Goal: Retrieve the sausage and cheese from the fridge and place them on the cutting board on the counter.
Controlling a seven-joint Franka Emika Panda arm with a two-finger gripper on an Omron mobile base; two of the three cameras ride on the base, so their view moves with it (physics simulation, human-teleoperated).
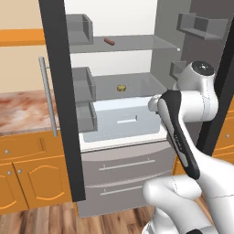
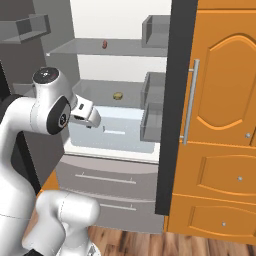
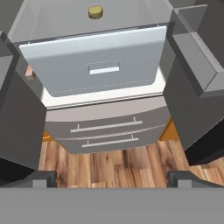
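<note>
Fridge doors open, counter cut off left.

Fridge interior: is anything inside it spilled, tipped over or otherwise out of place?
Nothing stands out. In the open fridge, the sausage lies on the upper shelf and the cheese sits on the shelf below. No spill shows, and the drawers look closed and straight.

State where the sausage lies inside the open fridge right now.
The sausage lies on the top shelf of the fridge, left of centre in the left base view, one shelf above the cheese.
</note>
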